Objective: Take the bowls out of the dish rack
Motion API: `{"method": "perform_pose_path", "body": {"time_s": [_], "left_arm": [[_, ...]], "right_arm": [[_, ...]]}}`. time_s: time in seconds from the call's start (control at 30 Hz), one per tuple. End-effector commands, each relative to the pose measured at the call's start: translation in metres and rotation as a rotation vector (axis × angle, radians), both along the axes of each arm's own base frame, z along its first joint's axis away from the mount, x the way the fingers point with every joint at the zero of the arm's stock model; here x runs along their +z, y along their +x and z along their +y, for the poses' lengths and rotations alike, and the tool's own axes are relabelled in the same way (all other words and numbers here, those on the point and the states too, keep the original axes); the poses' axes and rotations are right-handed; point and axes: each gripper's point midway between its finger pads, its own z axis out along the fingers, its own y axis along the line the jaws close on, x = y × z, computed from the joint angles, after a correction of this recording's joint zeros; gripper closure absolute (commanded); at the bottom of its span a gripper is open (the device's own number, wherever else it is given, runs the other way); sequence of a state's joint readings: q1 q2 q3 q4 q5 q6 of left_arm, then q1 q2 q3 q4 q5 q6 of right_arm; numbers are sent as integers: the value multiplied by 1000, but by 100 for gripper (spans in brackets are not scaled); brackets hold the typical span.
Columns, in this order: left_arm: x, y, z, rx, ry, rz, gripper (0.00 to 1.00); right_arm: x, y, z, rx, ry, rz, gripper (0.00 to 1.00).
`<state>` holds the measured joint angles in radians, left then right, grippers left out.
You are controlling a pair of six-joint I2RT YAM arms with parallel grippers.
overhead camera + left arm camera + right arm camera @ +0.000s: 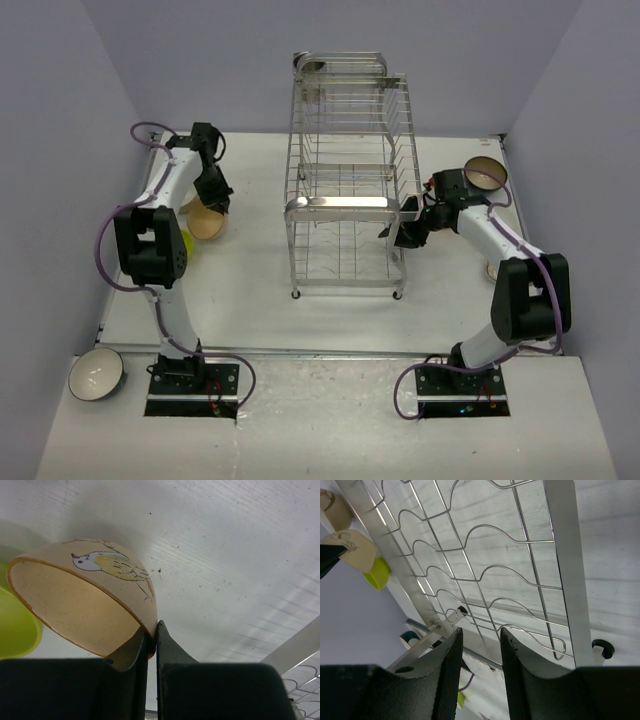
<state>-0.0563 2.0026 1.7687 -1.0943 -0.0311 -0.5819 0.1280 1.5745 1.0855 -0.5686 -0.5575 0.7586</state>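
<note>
Lab cell: blank walls [60,100] around a white table [260,290].

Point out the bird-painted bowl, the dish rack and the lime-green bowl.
bird-painted bowl [107,565], left wrist view, on the painted bird.
dish rack [340,204], top external view, on the flat front bar.
lime-green bowl [15,625], left wrist view, on its visible side.

Light: bright, even, given from overhead | Shadows: soft wire lines are thrown by the dish rack [345,170] onto the worktop [250,290] | Glare: front bar [340,205] is washed out | Focus: dark fingers [200,685] are rendered soft in both wrist views, bird-painted bowl [75,605] is rendered sharp | Top view: slightly grainy
</note>
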Motion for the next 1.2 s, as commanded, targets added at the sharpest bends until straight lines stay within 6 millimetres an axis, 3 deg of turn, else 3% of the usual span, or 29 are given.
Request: {"method": "perform_pose_path", "body": {"time_s": [0.0, 0.47, 0.83, 1.17], "left_arm": [[-6, 1, 8, -31, 70, 7, 100], [-30, 7, 8, -56, 119, 64, 100], [-43, 27, 2, -47, 88, 28, 99], [-34, 49, -10, -42, 22, -66, 62]], "right_arm": [[11, 1, -6, -13, -21, -57, 63], [21, -5, -22, -10, -126, -133, 63], [51, -19, -45, 31, -268, -254, 60], [79, -41, -63, 51, -367, -299, 54]]}}
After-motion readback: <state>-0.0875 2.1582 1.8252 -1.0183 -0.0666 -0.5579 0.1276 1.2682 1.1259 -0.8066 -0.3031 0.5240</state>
